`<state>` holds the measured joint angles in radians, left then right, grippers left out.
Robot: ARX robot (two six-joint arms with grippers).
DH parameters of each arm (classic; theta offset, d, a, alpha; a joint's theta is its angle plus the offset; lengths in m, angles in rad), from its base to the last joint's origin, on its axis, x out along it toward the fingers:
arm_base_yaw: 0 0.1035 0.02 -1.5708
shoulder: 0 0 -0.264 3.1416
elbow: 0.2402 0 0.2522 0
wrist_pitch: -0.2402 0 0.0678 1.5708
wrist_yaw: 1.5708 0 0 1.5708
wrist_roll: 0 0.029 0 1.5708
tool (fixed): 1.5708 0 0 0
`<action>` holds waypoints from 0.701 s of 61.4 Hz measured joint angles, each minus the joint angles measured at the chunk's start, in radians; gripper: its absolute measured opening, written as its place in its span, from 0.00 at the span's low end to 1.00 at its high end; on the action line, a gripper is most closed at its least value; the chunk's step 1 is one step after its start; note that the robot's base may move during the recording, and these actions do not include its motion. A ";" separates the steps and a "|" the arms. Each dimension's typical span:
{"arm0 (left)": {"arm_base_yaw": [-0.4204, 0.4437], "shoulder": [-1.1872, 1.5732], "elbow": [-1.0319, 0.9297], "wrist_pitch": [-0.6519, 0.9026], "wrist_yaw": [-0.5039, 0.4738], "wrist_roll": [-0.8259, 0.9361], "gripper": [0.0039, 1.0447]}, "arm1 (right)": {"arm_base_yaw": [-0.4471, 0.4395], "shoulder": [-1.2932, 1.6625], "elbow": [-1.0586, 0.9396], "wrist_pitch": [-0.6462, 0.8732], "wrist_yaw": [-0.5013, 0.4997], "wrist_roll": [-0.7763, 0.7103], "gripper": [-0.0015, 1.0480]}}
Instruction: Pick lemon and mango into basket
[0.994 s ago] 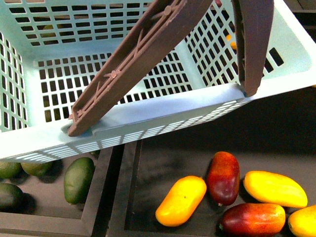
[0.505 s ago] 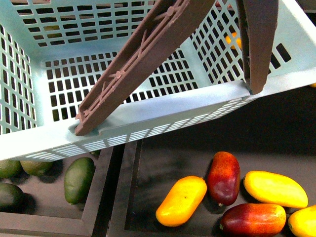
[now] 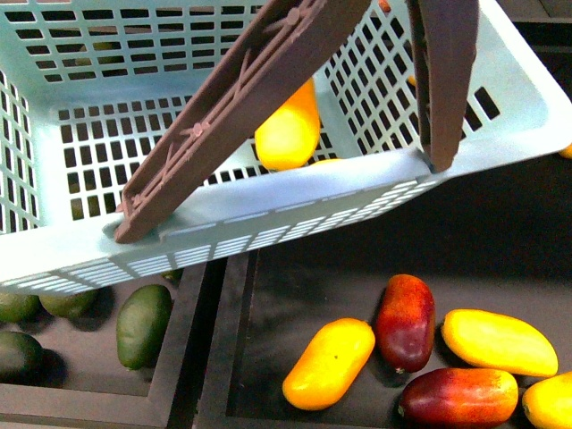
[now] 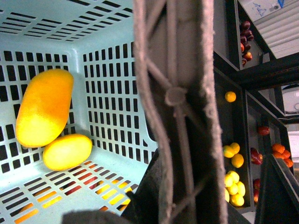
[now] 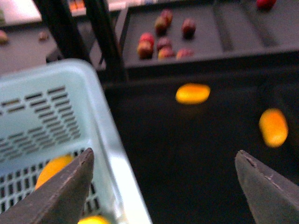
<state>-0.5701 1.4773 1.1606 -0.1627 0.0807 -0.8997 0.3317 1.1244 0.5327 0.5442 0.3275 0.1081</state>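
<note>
Shifted since a moment ago, the basket (image 3: 268,210) now holds the mango (image 3: 288,130), with the lemon (image 4: 67,151) touching it. The right gripper (image 5: 164,155) gapes wide and empty. The left gripper hides behind a brown handle (image 4: 182,93), so I cannot tell its grip.

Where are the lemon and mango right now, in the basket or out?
In. The left wrist view shows the mango and the lemon lying together on the basket floor.

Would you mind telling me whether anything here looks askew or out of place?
The basket is askew: its near rim slants across the fruit tray below. Inside, the mango and lemon lie together near one wall. Nothing looks spilled or damaged.
</note>
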 joint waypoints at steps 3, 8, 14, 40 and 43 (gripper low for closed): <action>0.000 0.000 0.000 0.000 0.003 0.001 0.04 | -0.021 -0.035 -0.063 0.072 -0.027 -0.039 0.62; -0.002 0.000 0.000 0.000 0.017 -0.003 0.04 | -0.056 -0.087 -0.142 0.103 -0.063 -0.071 0.49; -0.003 0.000 0.000 0.000 0.022 -0.005 0.04 | -0.094 -0.139 -0.213 0.110 -0.098 -0.085 0.34; -0.003 0.000 0.000 0.000 0.012 -0.003 0.04 | -0.212 -0.365 -0.399 0.072 -0.214 -0.104 0.02; -0.003 0.000 0.000 0.000 0.012 -0.002 0.04 | -0.223 -0.393 -0.414 0.059 -0.222 -0.104 0.02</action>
<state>-0.5728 1.4773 1.1606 -0.1627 0.0929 -0.9020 0.1085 0.7315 0.1192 0.6033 0.1051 0.0044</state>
